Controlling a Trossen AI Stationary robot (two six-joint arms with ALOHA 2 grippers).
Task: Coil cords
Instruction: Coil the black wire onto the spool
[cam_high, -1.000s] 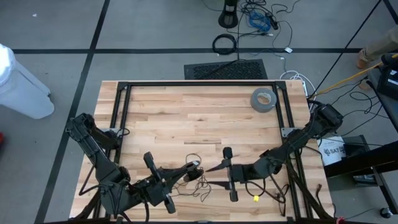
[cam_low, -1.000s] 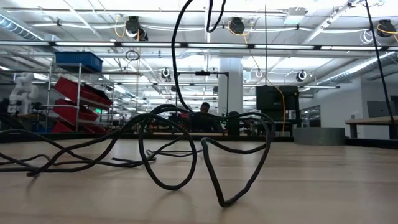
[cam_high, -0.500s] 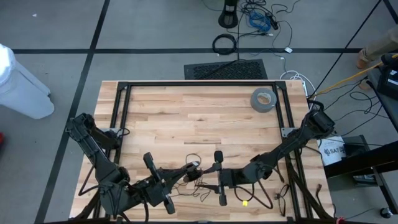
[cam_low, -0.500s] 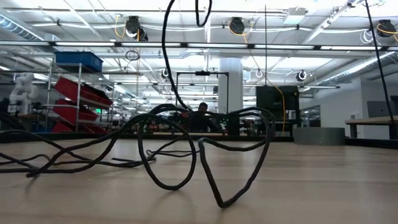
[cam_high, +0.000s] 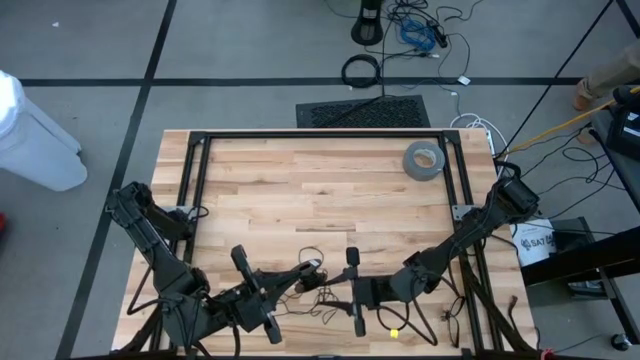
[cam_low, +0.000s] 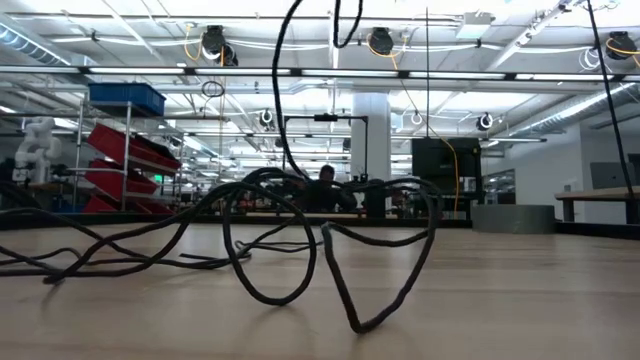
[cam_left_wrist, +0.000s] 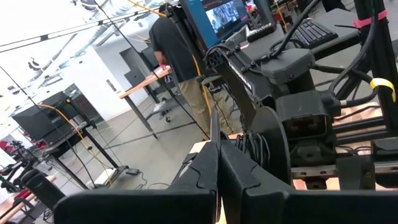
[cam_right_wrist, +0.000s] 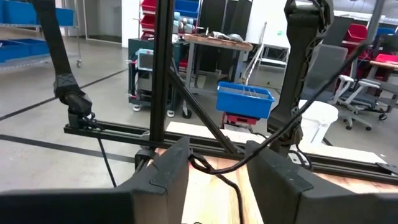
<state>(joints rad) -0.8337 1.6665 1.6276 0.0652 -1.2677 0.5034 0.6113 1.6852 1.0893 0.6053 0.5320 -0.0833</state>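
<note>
- The cord (cam_high: 312, 287) is lying in loose loops at the bench's (cam_high: 320, 190) near edge, between both arms.
- The left pincer (cam_high: 312, 267), fingers pressed together, is pinning one end as an anchor.
- The right pincer (cam_high: 340, 290), fingers apart, is straddling a strand, seemingly to gather a loop.

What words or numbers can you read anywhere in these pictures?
"SAT": start of a black print on the white bag by the table's right edge; the rest is hidden.
Monitor behind the person: lit, but too blurred to read.
Nothing readable on the tape roll or the blue bin.
</note>
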